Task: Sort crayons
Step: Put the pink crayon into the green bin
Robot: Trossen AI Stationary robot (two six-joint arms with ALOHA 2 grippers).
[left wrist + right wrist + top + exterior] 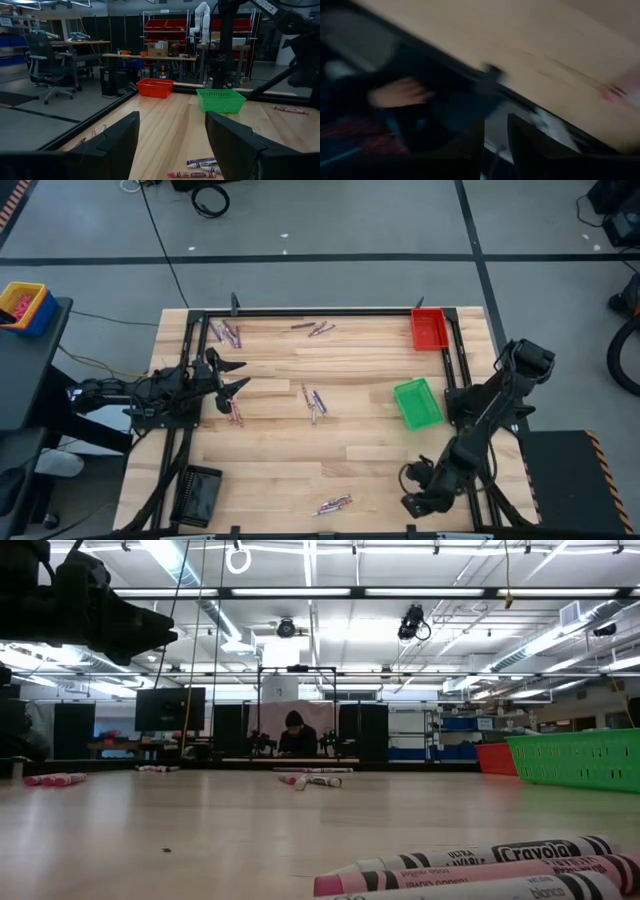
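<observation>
Crayons lie flat on the wooden table in small groups: far left (225,332), far middle (315,329), centre (314,402), near edge (335,504), and one group (232,412) just nearside of my left gripper. My left gripper (236,377) hovers over the table's left side, open and empty, its fingers pointing toward the table's right. In the left wrist view (172,116) a few crayons (197,167) lie on the table ahead of it. My right gripper (415,492) hangs at the table's near right edge. The right wrist view is blurred.
A red tray (428,328) stands at the far right, a green tray (417,402) at the right middle, a black tray (198,493) at the near left. A dark frame (320,311) borders the table. A person (295,735) sits far behind the table.
</observation>
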